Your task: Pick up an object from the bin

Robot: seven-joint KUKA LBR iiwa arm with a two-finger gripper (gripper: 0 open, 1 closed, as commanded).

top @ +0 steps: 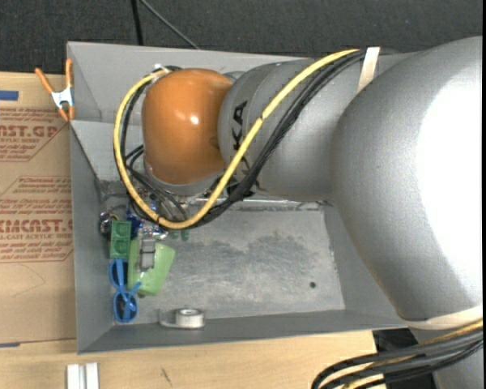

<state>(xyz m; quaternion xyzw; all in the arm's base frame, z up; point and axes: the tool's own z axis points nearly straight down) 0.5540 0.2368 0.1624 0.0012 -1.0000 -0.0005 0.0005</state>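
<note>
One camera looks down (somewhat sideways) into the bin (259,250), close above the arm (405,160).

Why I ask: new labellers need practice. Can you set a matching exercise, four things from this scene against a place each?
Things:
1. silvery ring
2. blue looped thing
3. pale green block
4. orange cover

Places:
A. on the robot, over the upper left of the bin
B. by the bin's wall at the view's bottom
C. the bin's bottom left corner
D. just right of the blue loops

Pairs: 1-B, 2-C, 3-D, 4-A.
</note>
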